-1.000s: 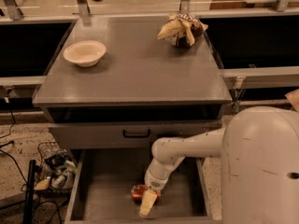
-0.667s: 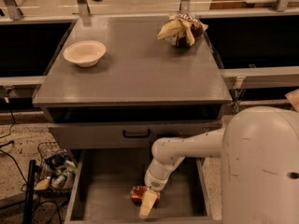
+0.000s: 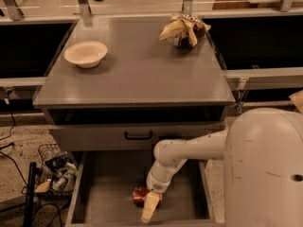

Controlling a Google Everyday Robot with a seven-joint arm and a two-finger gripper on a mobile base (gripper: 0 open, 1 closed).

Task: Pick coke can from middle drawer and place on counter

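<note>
A bowl [image 3: 85, 54] sits far left on the surface [image 3: 137, 79]. The coke can [image 3: 140, 196] lies in the middle drawer [image 3: 104, 188], not yet lifted. The pincer [image 3: 149, 205] is against its right side; whether it is clenched I cannot tell. Lifting and placing remain, left of the snack bag [image 3: 184, 30].

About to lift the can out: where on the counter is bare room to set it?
The counter is bare across its middle and front, bordered by the bowl at back left and the snack bag at back right; those corners are crowded. The gripper is low in the middle drawer, at the coke can.
</note>
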